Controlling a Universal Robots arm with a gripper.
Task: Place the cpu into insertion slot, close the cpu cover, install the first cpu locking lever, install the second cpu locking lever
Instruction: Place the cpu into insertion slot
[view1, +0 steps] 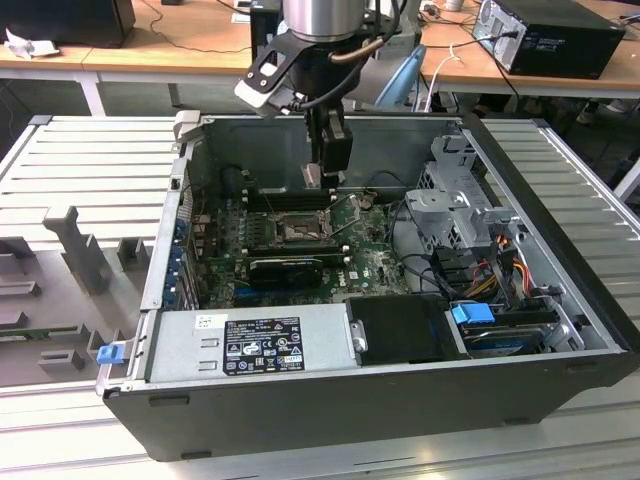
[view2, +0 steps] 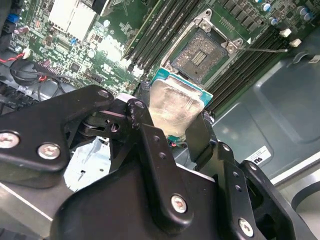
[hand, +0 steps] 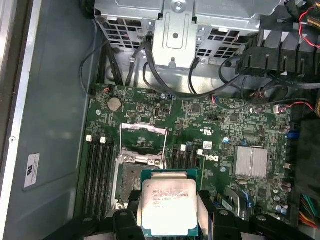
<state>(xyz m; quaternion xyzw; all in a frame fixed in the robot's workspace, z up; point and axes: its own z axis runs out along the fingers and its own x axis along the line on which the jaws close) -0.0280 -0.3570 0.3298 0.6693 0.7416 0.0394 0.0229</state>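
My gripper (view1: 325, 172) hangs inside the open computer case (view1: 560, 300), shut on the cpu (view1: 313, 176). The cpu is a silvery square chip on a green base, and both wrist views show it pinched at two opposite edges between my black fingers (hand: 207, 212), cpu (hand: 167, 204) (view2: 175, 106). The chip hovers above the green board, just beside the insertion slot (hand: 131, 181) (view2: 201, 54) (view1: 296, 228), whose dark centre is bare. The cpu cover (hand: 144, 136) stands raised open at the slot's right side in the exterior view. A thin metal locking lever (view2: 262, 49) sticks out sideways from the slot.
Memory slots (hand: 100, 170) flank the socket. A long black card (view1: 285, 268) lies nearer the front, with a grey power supply (view1: 255, 340) in front of it. A metal drive cage (view1: 460, 210) with cables fills the exterior view's right side. A finned heatsink (hand: 251, 161) sits on the board.
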